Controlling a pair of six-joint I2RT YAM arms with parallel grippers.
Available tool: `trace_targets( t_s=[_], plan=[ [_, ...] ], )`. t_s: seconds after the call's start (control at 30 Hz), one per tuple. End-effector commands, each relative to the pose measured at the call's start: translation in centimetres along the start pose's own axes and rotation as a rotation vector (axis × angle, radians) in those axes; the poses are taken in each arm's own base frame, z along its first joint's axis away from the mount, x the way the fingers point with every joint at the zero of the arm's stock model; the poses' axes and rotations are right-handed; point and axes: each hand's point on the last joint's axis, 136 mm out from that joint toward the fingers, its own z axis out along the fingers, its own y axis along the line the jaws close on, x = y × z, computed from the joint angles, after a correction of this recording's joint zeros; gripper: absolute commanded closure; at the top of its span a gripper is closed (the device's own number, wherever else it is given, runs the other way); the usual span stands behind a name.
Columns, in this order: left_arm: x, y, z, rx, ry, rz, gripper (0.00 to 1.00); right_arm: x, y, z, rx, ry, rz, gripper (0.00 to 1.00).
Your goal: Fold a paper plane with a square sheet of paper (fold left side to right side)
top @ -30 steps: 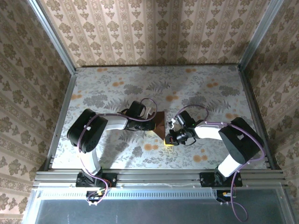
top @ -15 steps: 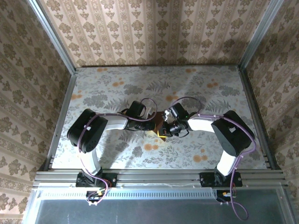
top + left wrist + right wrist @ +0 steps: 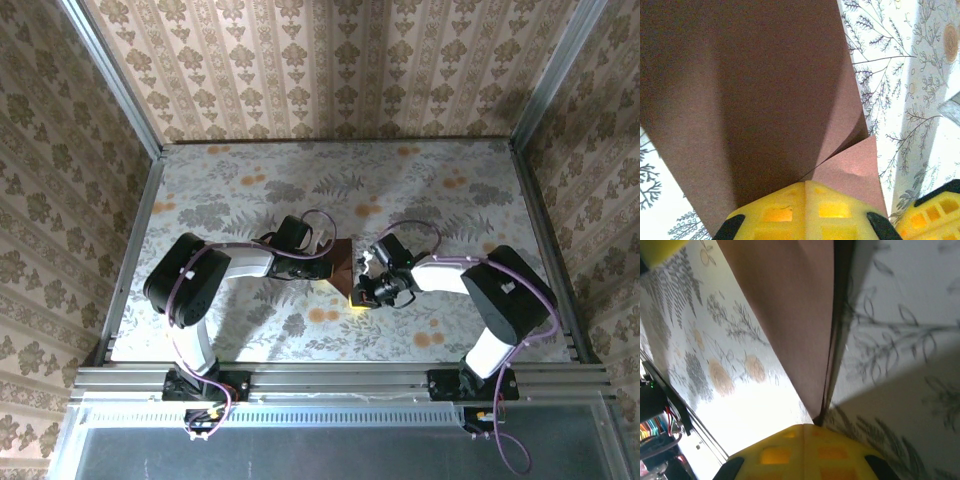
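The dark reddish-brown square paper sheet [image 3: 343,262] sits partly folded mid-table on the fern-printed tabletop [image 3: 450,210]. The left gripper [image 3: 328,274] is clamped on its left edge. The right gripper [image 3: 358,298] pinches its near corner.

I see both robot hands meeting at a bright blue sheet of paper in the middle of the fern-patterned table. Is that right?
Not quite: the paper is not blue. The left hand and the right hand meet at a dark reddish-brown sheet of paper in the middle of the fern-patterned table, as the top external view shows.
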Motion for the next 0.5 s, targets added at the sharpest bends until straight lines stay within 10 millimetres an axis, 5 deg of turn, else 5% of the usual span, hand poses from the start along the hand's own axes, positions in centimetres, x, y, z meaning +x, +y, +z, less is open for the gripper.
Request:
trace_targets(
  t_s=[0.0, 0.3, 0.47],
  plan=[
    [2.0, 3.4, -0.3, -0.148, 0.056, -0.087, 0.98, -0.1, 0.8, -1.8, 0.005, -0.021, -0.042, 0.95],
    [-2.2, -0.6, -2.7, -0.060, -0.039, -0.021, 0.74, -5.5, 1.8, -4.5, 0.008, -0.150, -0.160, 0.72],
    [-3.3, -0.6, -4.9, -0.078, -0.094, -0.010, 0.64, -8.1, 1.5, -4.6, 0.008, -0.207, -0.211, 0.57]
  ],
)
